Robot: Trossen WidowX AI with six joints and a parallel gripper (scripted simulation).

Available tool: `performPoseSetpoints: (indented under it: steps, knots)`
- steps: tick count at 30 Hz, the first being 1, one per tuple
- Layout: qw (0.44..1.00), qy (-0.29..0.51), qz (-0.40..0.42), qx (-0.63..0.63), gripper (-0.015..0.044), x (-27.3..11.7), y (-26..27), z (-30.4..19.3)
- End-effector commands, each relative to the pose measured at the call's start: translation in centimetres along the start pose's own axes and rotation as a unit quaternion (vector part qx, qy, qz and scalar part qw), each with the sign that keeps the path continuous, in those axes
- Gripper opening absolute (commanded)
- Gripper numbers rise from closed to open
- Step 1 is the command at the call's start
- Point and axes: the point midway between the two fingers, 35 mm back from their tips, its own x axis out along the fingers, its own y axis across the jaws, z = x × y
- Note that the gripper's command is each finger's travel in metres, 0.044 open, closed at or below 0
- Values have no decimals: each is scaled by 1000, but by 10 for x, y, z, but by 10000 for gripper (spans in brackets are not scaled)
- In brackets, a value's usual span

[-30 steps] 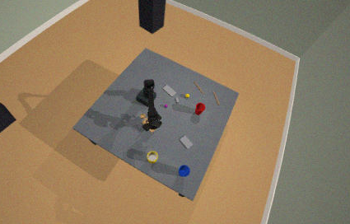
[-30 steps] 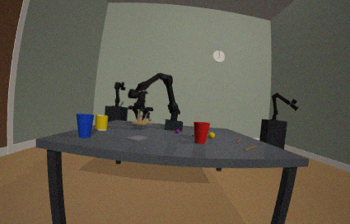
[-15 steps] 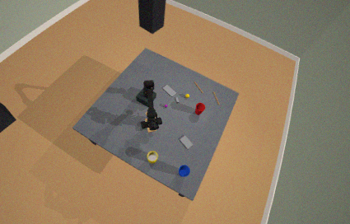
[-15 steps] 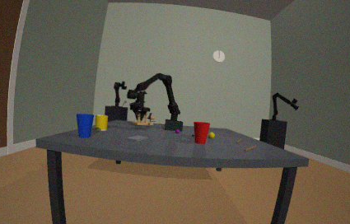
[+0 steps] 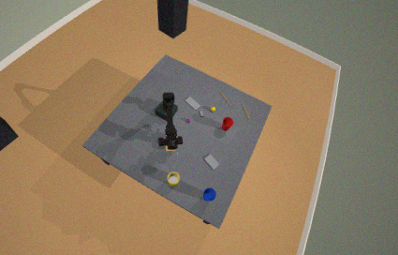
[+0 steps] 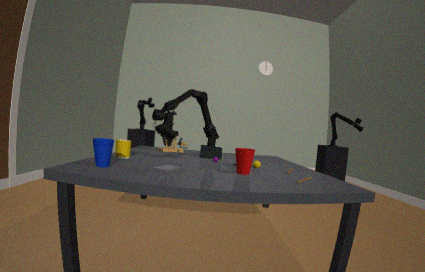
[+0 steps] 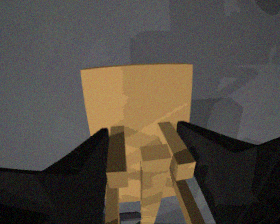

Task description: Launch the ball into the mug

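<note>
The wooden catapult (image 5: 170, 149) (image 6: 172, 150) (image 7: 141, 92) is low over or on the table, left of the middle in the exterior view. My gripper (image 5: 171, 142) (image 6: 169, 142) (image 7: 143, 131) is shut on its two upright side posts, pointing down. The yellow mug (image 5: 173, 179) (image 6: 123, 149) stands upright near the table edge, below the catapult in the top view. A small purple ball (image 5: 188, 121) (image 6: 215, 159) lies near the arm's base. A yellow ball (image 5: 213, 109) (image 6: 257, 164) lies by the red cup. The far end of the catapult's throwing arm is cut off in the wrist view.
A red cup (image 5: 227, 124) (image 6: 244, 161) and a blue cup (image 5: 209, 194) (image 6: 103, 152) stand on the table (image 5: 137, 98). Two flat grey plates (image 5: 192, 103) (image 5: 212, 161), a small grey piece (image 5: 201, 113) and two thin wooden sticks (image 5: 226, 99) (image 5: 246, 112) also lie there.
</note>
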Motion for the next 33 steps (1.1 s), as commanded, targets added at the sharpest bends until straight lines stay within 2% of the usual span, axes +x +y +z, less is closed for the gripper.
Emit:
performPoseSetpoints:
  steps: [1,23,29,33]
  knots:
    - [1000,0,-1,3,0,5,-1,0]
    - [1000,0,-1,3,0,41,-2,0]
    - [1000,3,0,1,0,38,-1,-1]
    - [1000,3,0,1,105,38,-1,-1]
